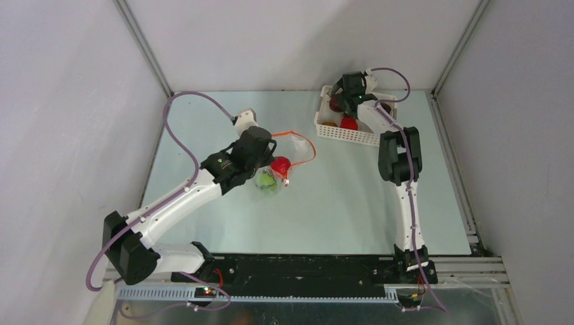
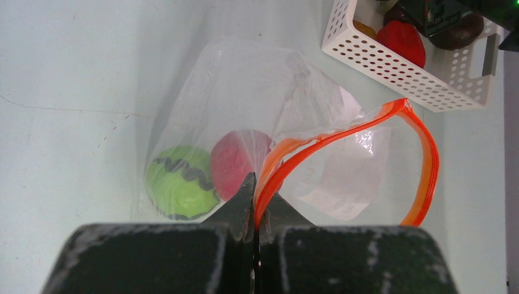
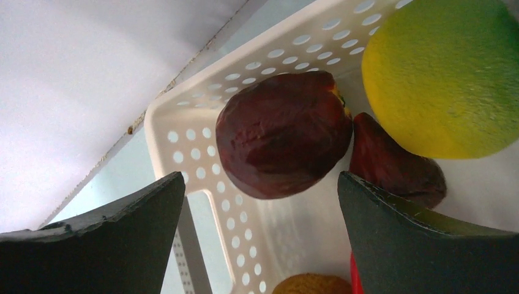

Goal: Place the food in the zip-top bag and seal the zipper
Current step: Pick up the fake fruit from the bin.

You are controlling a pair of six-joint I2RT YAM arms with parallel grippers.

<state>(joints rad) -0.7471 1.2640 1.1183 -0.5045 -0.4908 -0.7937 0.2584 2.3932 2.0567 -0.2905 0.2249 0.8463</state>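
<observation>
The left arm (image 1: 179, 203) stretches from its base out across the bench, its long white link slanting up and to the right, with the black wrist bent at the end. The left claw (image 2: 256, 205) is clamped tight, its two black fingers (image 2: 235, 205) pressed flat against each other, pinching the orange zipper (image 2: 343, 130), which loops out just ahead of the tips. The right arm (image 1: 405, 177) rises nearly straight from its base, then folds at the elbow and leans back and left. The right claw (image 3: 260, 184) points downward, its fingers spread wide apart.
</observation>
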